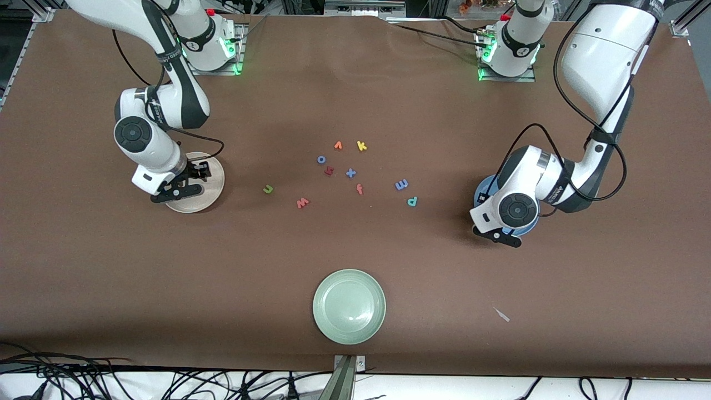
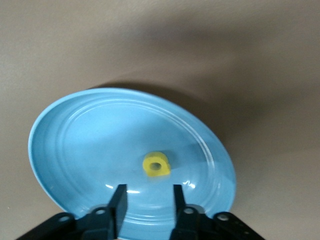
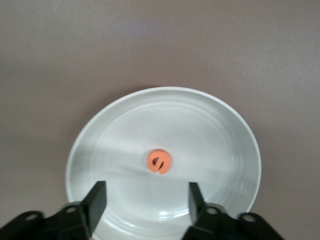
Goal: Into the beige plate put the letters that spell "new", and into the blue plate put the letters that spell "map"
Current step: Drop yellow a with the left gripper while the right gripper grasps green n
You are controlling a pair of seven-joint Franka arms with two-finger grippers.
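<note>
With the yellow a point(image 2: 156, 164) lying free on the blue plate point(image 2: 75, 145) and the orange e point(image 3: 159, 161) lying free on the beige plate point(image 3: 210, 130), both drops look done, and the step in hand, as I judge it, is to clear the plates cleanly. The left gripper point(image 2: 147, 200) hangs over the blue plate at the left arm's end of the worktop, its jaws parted a little and holding nothing. The right gripper point(image 3: 145, 197) hangs over the beige plate at the right arm's end, jaws spread wide and empty.

Each arm should lift straight up before travelling, so no finger brushes a rim or flicks the light foam letter out.

Four task letters lie on the worktop between the plates. The green n point(image 1: 268, 189) and the salmon-red w point(image 1: 303, 203) sit toward the beige plate; the blue m point(image 1: 401, 184) and the teal p point(image 1: 412, 201) sit toward the blue plate. The w lies well apart from its neighbours, an easy next pick. Near the middle, avoid the orange v point(image 1: 338, 145), yellow k point(image 1: 361, 146) and blue o point(image 1: 321, 159).
</note>
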